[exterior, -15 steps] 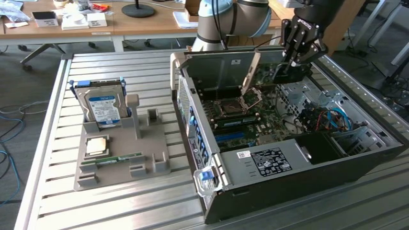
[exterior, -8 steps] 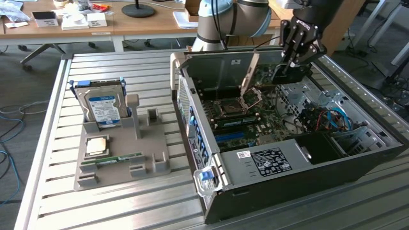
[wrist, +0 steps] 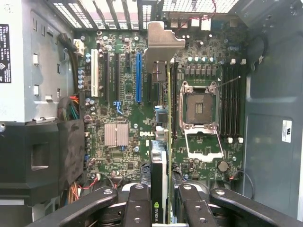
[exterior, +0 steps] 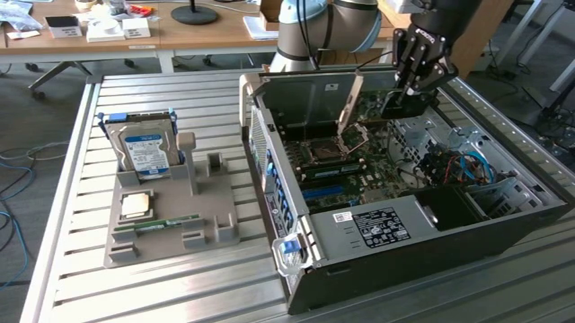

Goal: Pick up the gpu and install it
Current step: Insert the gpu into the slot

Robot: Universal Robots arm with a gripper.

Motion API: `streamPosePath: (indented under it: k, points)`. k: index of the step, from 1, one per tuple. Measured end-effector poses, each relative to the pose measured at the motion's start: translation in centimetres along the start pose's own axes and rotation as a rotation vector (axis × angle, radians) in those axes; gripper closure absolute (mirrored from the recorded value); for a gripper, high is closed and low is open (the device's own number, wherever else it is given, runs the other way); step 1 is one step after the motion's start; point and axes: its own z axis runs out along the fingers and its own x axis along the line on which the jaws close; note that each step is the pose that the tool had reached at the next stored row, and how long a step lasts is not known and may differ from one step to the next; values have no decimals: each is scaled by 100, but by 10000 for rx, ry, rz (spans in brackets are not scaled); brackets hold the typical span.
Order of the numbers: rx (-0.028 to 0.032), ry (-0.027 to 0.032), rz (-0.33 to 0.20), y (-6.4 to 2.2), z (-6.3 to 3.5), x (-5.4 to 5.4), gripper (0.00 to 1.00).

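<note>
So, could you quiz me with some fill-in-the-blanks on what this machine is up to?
The gripper grips the gpu above the Dell ___ in the open computer case.
The hard drive stands ___ in the gray holder.
The green memory stick lies in that holder, ___ the case.
Missing: motherboard; upright; outside.

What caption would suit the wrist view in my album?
The pincer holds the gpu edge-on over the motherboard inside the open computer case.

Shiny bare-metal bracket point(wrist: 161, 45) on gpu point(wrist: 158, 179)
</note>
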Motion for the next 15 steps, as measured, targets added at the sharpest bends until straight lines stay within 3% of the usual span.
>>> streamPosePath:
  k: [5,13,15]
  points:
    - [23,0,-23,23,29,1,73]
    - [187,-3,-97,101,71,3,73]
    - [200,0,-110,111,72,4,73]
